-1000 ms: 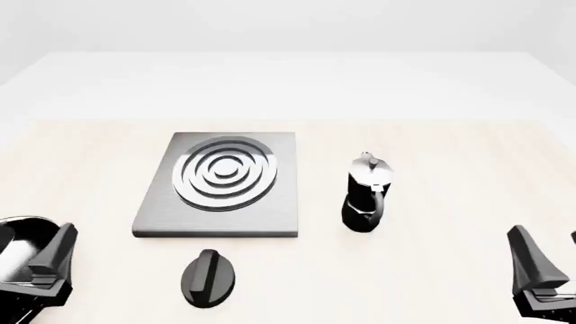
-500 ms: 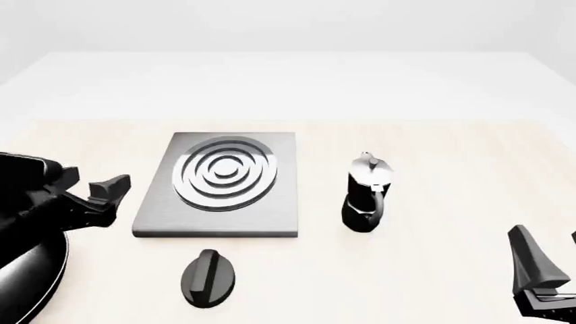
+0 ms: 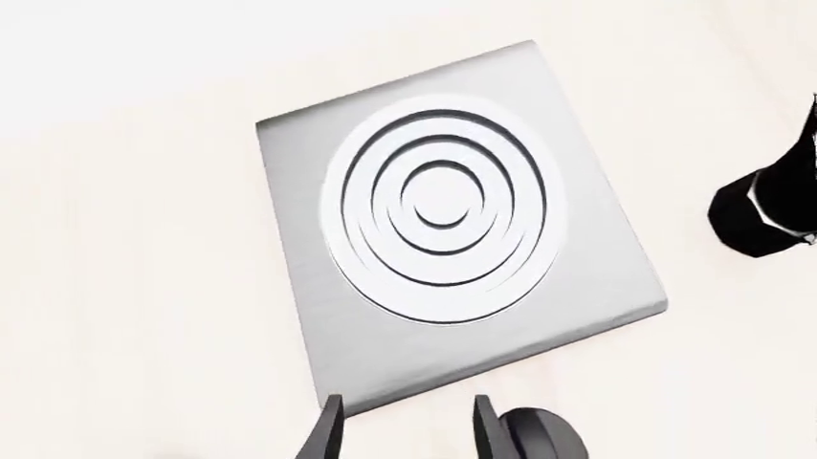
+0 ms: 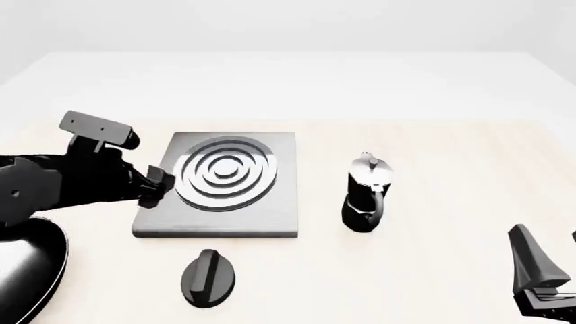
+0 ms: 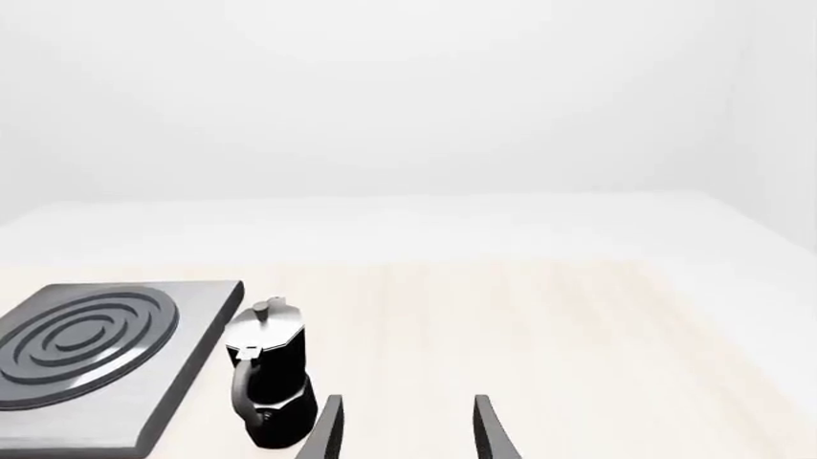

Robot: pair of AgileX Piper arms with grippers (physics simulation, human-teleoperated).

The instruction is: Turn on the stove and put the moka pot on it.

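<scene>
Nearest to us in the front view, our right gripper [image 4: 540,280] waits low at the worktop's [image 4: 432,270] near right corner, jaws released and empty; its wrist view shows both fingers spread with only bare surface between them. We judge it is parked there to take the moka pot [image 4: 366,194] once the burner is on.

Next out sits the black oval knob [image 4: 209,277], on its own just in front of the stove [image 4: 220,182] slab's near edge, untouched. That is the control we have to turn first.

Our left gripper [image 4: 155,185] hangs over the slab's left edge, above and beyond the knob, not on it. In its wrist view the jaws [image 3: 406,430] stand apart, holding nothing, with the knob [image 3: 542,435] just beside one finger, so we read this as lining up for the knob.

Farther right, the moka pot stands upright on the worktop, apart from the slab, handle toward us.
</scene>
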